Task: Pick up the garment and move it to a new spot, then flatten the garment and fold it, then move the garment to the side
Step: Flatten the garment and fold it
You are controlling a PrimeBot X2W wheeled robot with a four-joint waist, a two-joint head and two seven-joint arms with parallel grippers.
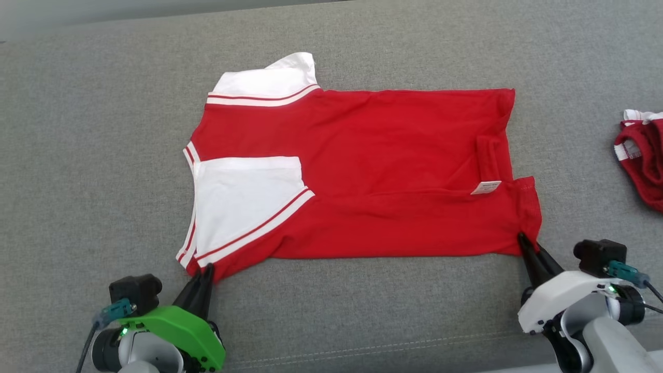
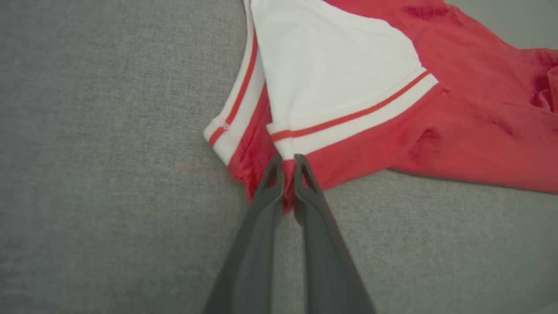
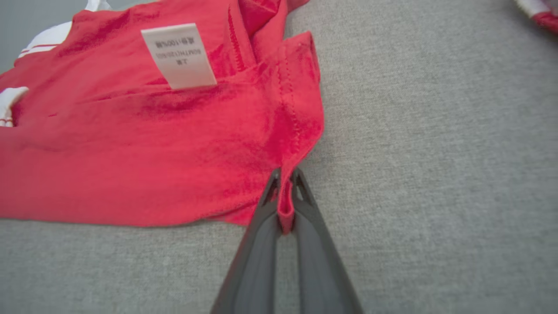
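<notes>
A red garment (image 1: 373, 171) with white, red-striped sleeves lies spread across the grey cushion, partly folded, its white label (image 1: 486, 187) showing near the right end. My left gripper (image 1: 206, 270) is shut on the garment's near left corner below the white sleeve (image 2: 331, 74); red cloth (image 2: 457, 135) is pinched between its fingers (image 2: 272, 192) in the left wrist view. My right gripper (image 1: 522, 239) is shut on the near right hem corner. In the right wrist view a fold of red fabric (image 3: 174, 148) sits between its tips (image 3: 285, 176), with the label (image 3: 178, 54) beyond.
A second red and white garment (image 1: 642, 155) lies bunched at the right edge of the cushion. The grey cushion (image 1: 103, 129) stretches wide to the left and behind, with a seam (image 1: 362, 349) running along its near edge.
</notes>
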